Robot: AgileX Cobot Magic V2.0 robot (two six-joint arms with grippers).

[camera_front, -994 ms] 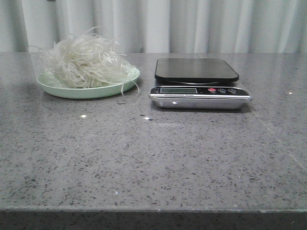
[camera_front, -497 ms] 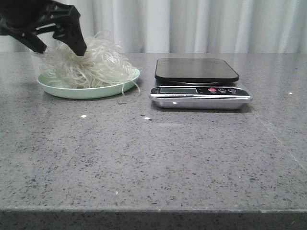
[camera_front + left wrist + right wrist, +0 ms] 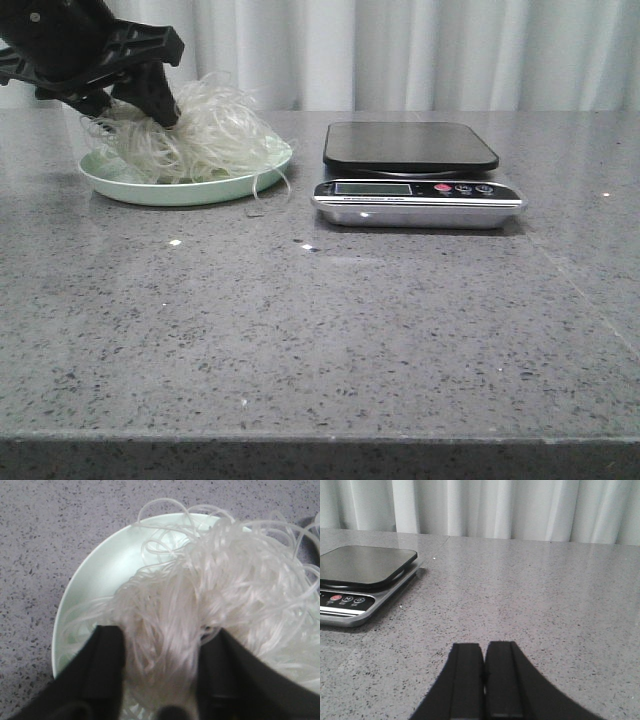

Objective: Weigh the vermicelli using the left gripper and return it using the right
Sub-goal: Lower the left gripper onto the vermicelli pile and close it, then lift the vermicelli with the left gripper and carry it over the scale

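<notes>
The vermicelli (image 3: 215, 135) is a fluffy whitish tangle heaped on a pale green plate (image 3: 150, 192) at the back left of the table. My left gripper (image 3: 132, 110) is pushed down into the left side of the heap. In the left wrist view its black fingers (image 3: 107, 650) are closed in on a bunch of vermicelli (image 3: 225, 580) strands between them over the plate (image 3: 100, 575). The right gripper (image 3: 484, 647) is shut on nothing, low over bare table to the right of the scale (image 3: 365, 565); it does not show in the front view.
A digital kitchen scale (image 3: 410, 148) with a black platform, a display and small buttons stands right of the plate at the back centre. A few loose strands hang over the plate's right rim. A curtain closes off the back. The table's front edge runs along the bottom.
The left arm came into view from the upper left and sank lower into the vermicelli, pressing the left side of the heap down. The scale and plate have not moved.
</notes>
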